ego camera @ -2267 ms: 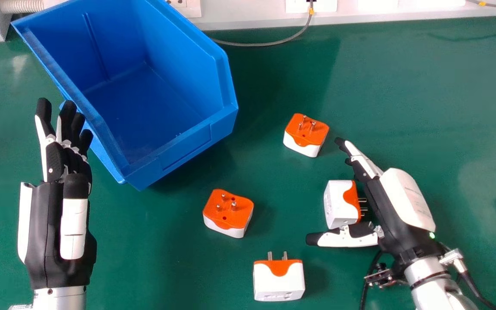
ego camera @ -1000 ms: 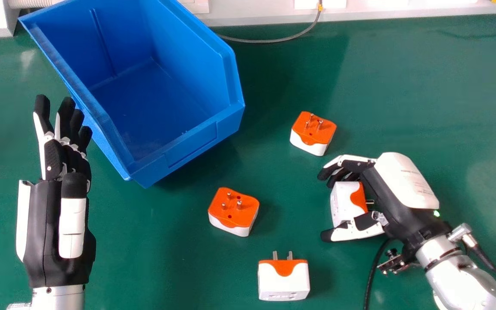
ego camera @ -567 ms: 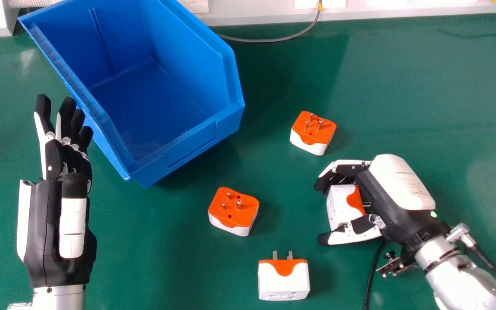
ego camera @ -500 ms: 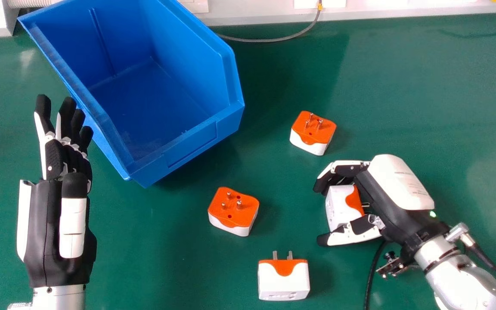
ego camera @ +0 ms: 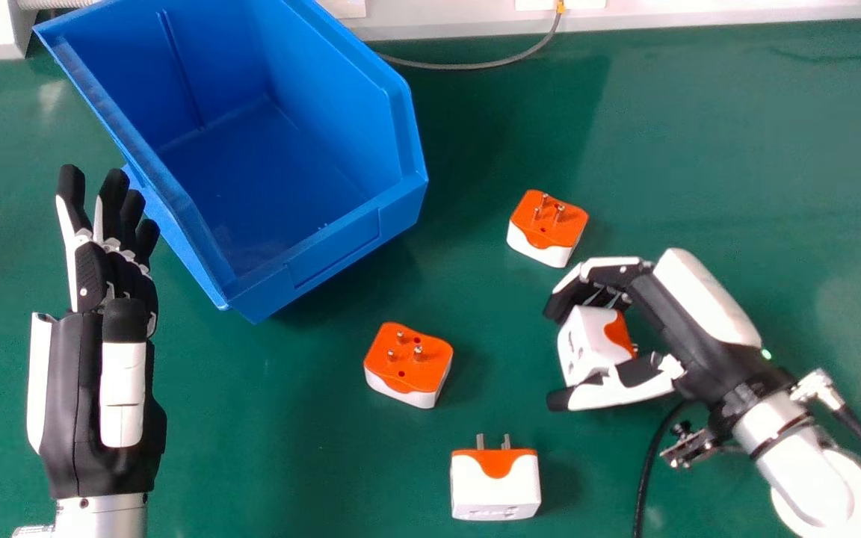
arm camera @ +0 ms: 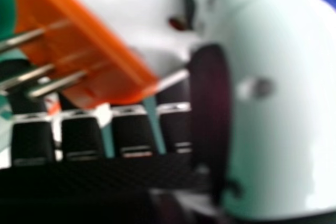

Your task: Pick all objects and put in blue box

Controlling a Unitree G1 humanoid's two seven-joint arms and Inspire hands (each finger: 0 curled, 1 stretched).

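Adapters [ego camera: 408, 366]: 4; blue box [ego camera: 333, 250]: 1.

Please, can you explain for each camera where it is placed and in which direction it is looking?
Head view: on the robot's head, looking forward and down at the green table and blue box; the left hand is at the view's left, the right hand at its right.
Right hand view: at the right hand, looking along its fingers and thumb at a plug adapter close up.
Both share the right hand and the adapter between its thumb and fingers.
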